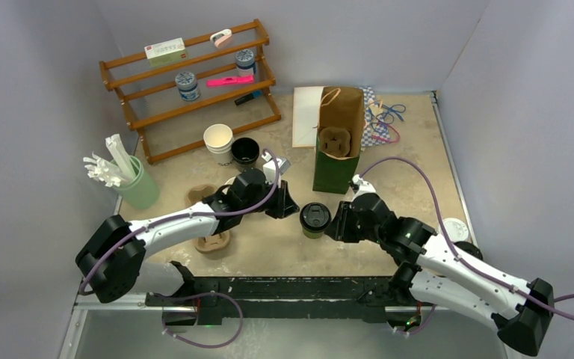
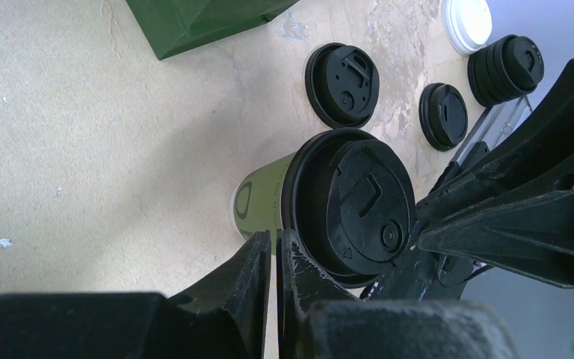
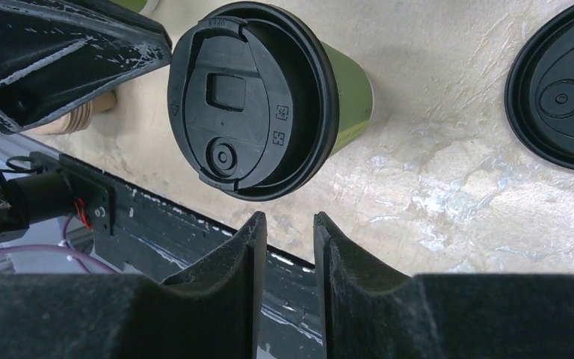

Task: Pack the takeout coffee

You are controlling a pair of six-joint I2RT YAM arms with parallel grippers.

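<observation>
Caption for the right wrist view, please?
Right fingers slightly apart, empty, just short of the upright takeout coffee; a loose black lid lies nearby.

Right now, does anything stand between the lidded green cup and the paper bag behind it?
Nothing visible does. The takeout coffee stands just in front of the paper bag, and only bare table lies between them.

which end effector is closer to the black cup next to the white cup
Left. The left end effector is a short way right of the black cup, on its near side; the right end effector lies farther right, past the lidded green cup.
</observation>
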